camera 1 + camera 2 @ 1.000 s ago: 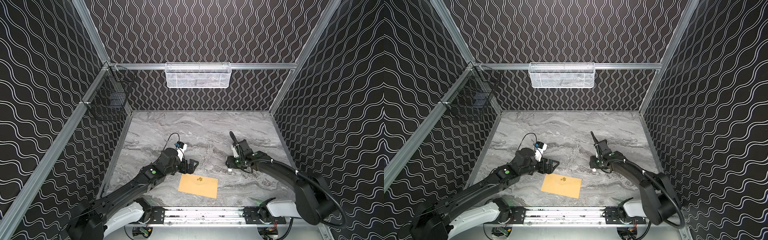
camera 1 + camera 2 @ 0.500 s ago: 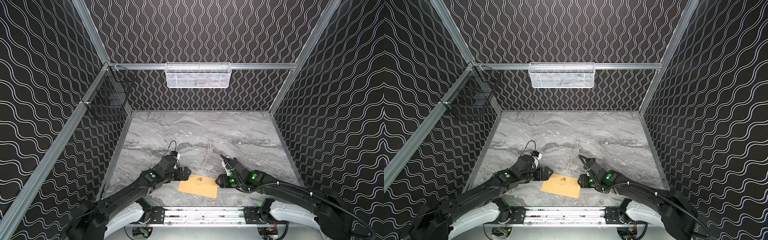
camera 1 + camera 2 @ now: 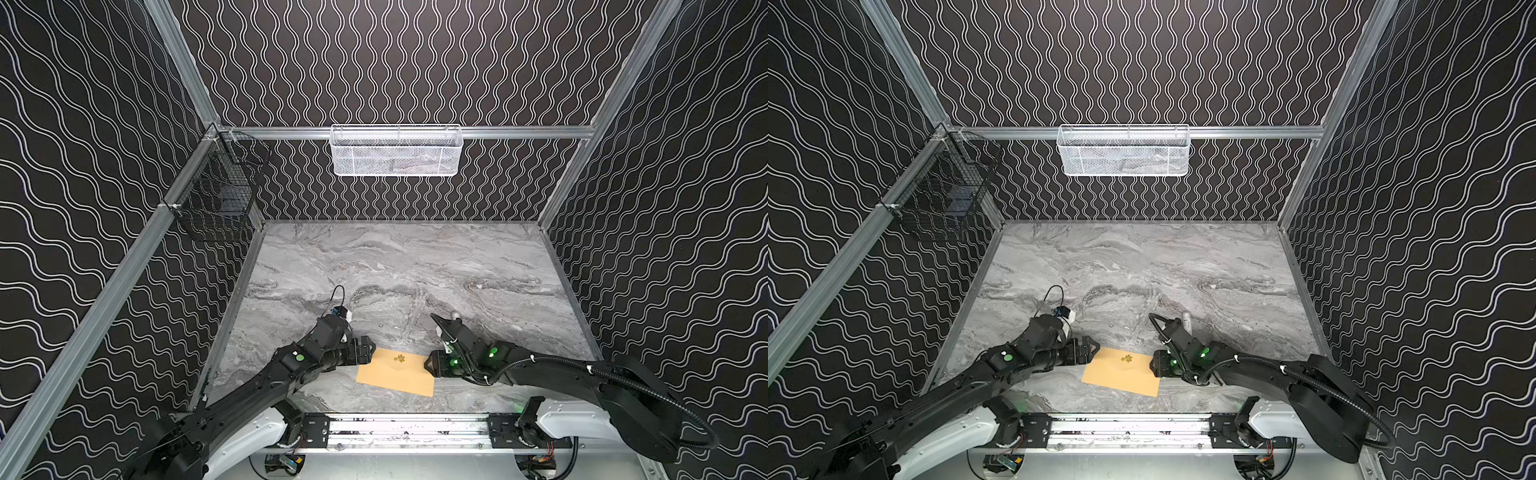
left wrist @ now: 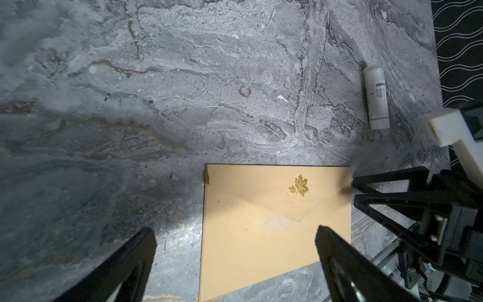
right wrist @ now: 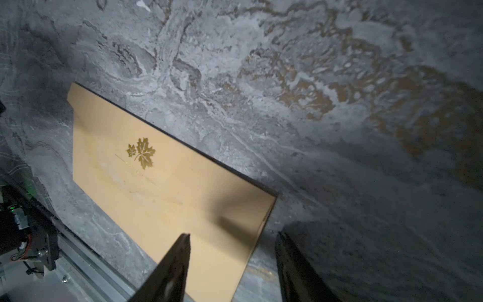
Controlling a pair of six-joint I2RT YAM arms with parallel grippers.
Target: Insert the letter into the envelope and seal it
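Envelope (image 3: 395, 373): flat on table (image 3: 415, 270), flap folded down; letter not visible. Left gripper (image 3: 368, 352) at its left end, spread wide; right gripper (image 3: 429, 365) at its right end, half-spread, empty. Likely sealing: pin one end, press flap evenly.

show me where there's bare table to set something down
Bare: the back half of the table, from the back wall down to the white tube. Crowded: the front middle, where the envelope lies with the left gripper and right gripper at its ends.
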